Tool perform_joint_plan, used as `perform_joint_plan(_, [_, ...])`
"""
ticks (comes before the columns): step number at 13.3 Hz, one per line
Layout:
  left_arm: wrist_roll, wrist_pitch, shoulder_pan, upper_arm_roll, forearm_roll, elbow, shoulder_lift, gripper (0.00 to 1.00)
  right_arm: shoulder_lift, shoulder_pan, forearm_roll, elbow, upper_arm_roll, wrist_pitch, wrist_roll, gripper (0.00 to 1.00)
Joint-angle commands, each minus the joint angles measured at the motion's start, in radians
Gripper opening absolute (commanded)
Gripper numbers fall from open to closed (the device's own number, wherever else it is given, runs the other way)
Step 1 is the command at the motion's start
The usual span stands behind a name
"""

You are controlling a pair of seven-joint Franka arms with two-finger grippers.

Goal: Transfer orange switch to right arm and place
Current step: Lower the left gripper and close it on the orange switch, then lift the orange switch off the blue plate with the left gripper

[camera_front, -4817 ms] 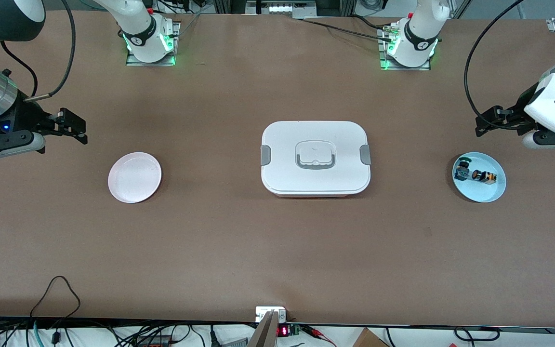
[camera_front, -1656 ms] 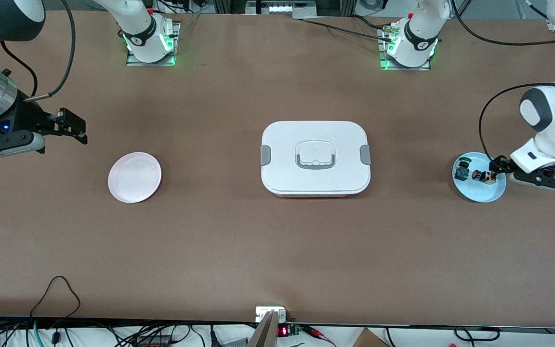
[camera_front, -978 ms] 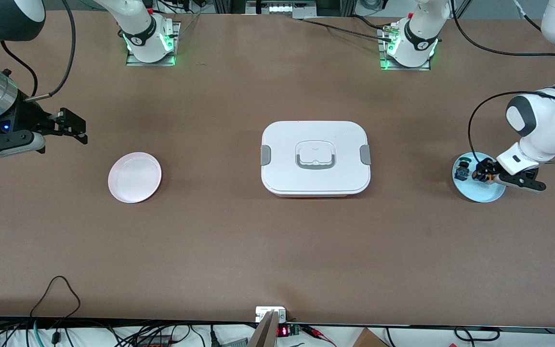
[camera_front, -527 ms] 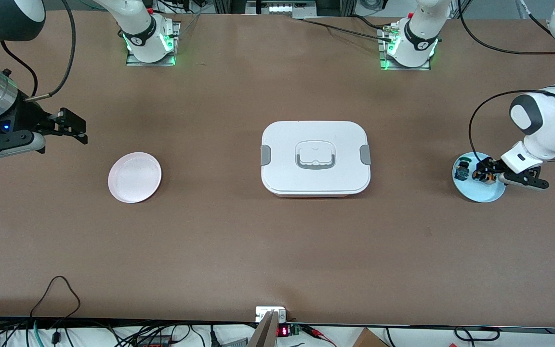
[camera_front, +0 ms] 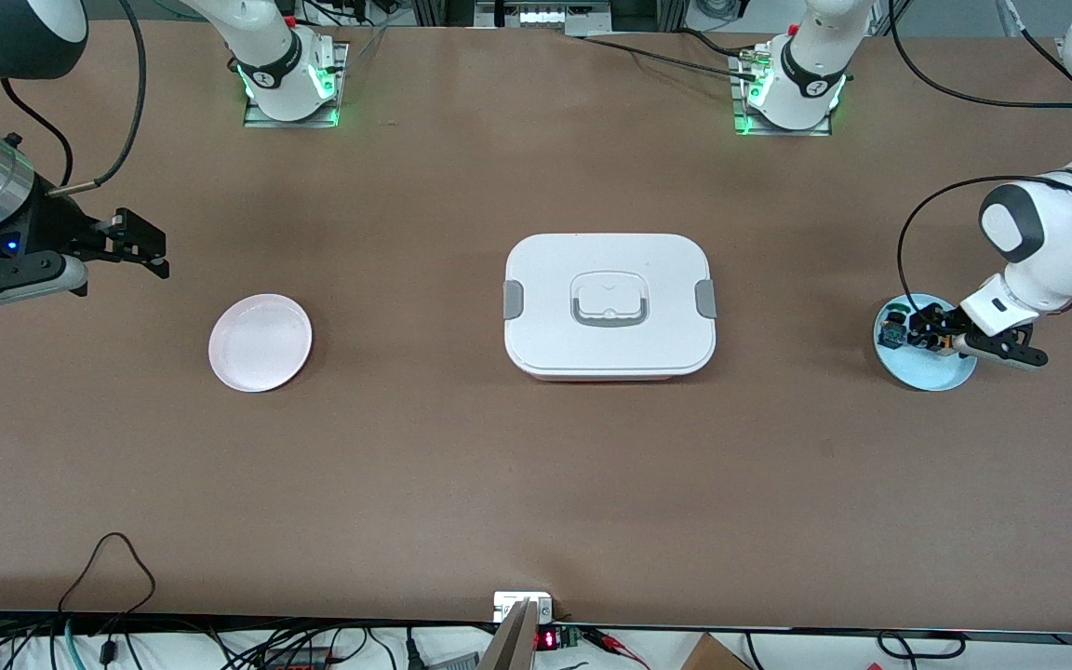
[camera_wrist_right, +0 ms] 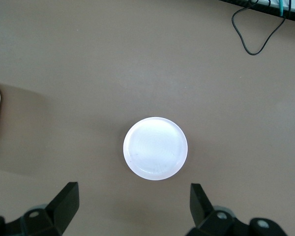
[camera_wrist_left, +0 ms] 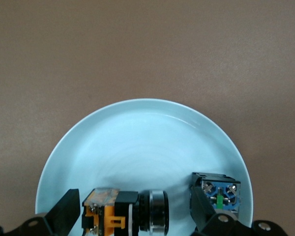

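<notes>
Moved: since the earliest frame the left arm has come down from above the table to the pale blue round plate (camera_front: pixel 936 374); over the last half second it has only edged a little farther in over that plate.
Left gripper (camera_wrist_left: pixel 132 216): down in the blue plate, jaws spread wide, one finger (camera_wrist_left: pixel 68 212) at each end of the switch, nothing clamped.
Orange switch (camera_wrist_left: pixel 119 216): tiny orange-yellow boxy part with a black round knob, lying on its side on the blue plate, between the spread fingers.
Blue-green switch part (camera_wrist_left: pixel 217 191): on the same plate, just beside the orange one's knob end, at one fingertip.
Right gripper (camera_front: pixel 131 244): waiting, released and empty, hovering over the bare table near the pink plate.
Pale pink round plate (camera_front: pixel 260 341): toward the right arm's end of the table.
White lidded box with grey latches (camera_front: pixel 609 305): mid-table, between the two plates, well apart from both.
Brown table (camera_front: pixel 536 484): carries all of it.
</notes>
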Motion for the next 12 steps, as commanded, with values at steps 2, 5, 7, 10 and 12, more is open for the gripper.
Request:
perform_joint_plan(2, [0.016,-0.008,0.032,-0.026,-0.005,0.004,0.015,1.0,-0.02,0.003,0.003,-0.016,0.0,0.002,0.003,1.0])
perform_joint_plan(5, [0.025,-0.01,0.034,-0.023,-0.005,0.004,0.016,1.0,-0.02,0.003,0.003,-0.016,0.0,0.0,0.005,1.0])
perform_joint_plan(7, [0.063,-0.01,0.035,-0.018,-0.005,0.004,0.018,0.96,-0.02,0.003,0.003,-0.016,0.0,0.0,0.003,1.0])
perform_joint_plan(10, [0.066,-0.01,0.04,-0.017,-0.004,0.005,0.019,0.87,-0.02,0.003,0.003,-0.016,0.0,0.0,0.003,1.0])
perform_joint_plan(12, [0.065,-0.01,0.04,-0.015,-0.002,0.008,0.025,0.78,-0.02,0.003,0.003,-0.016,-0.001,0.0,0.003,1.0])
